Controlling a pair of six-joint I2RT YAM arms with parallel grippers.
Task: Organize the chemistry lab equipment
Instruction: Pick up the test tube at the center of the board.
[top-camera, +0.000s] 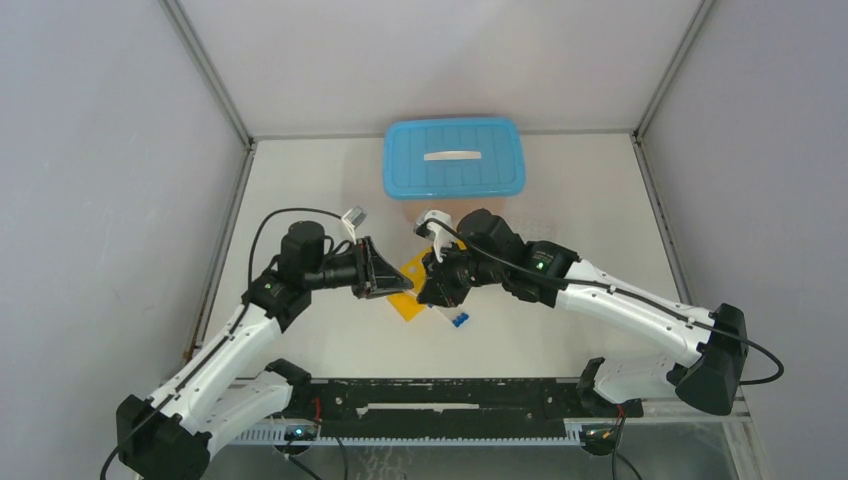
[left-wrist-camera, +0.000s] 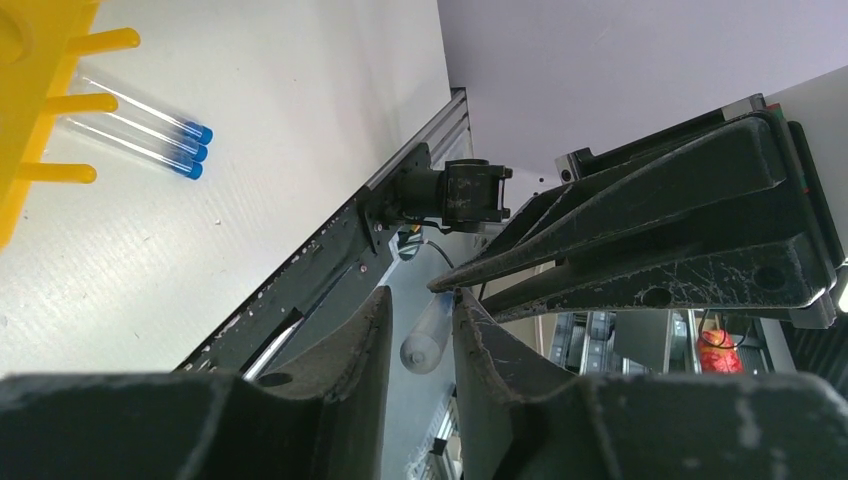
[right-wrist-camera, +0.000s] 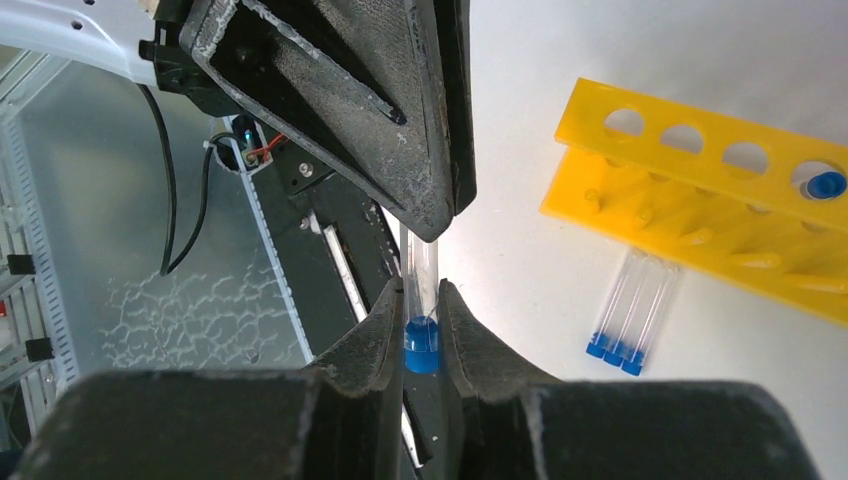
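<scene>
A yellow rack lies on the table between my grippers, with one blue-capped tube standing in an end hole. Three clear blue-capped tubes lie side by side next to it. My right gripper is shut on the capped end of another tube, held high above the table. This held tube's round end reaches in between the fingers of my left gripper. It rests against one finger, and a gap shows on the other side. The two grippers meet tip to tip.
A clear box with a blue lid stands at the back of the table, behind the grippers. The black rail with the arm bases runs along the near edge. Grey walls close in the left, right and far sides.
</scene>
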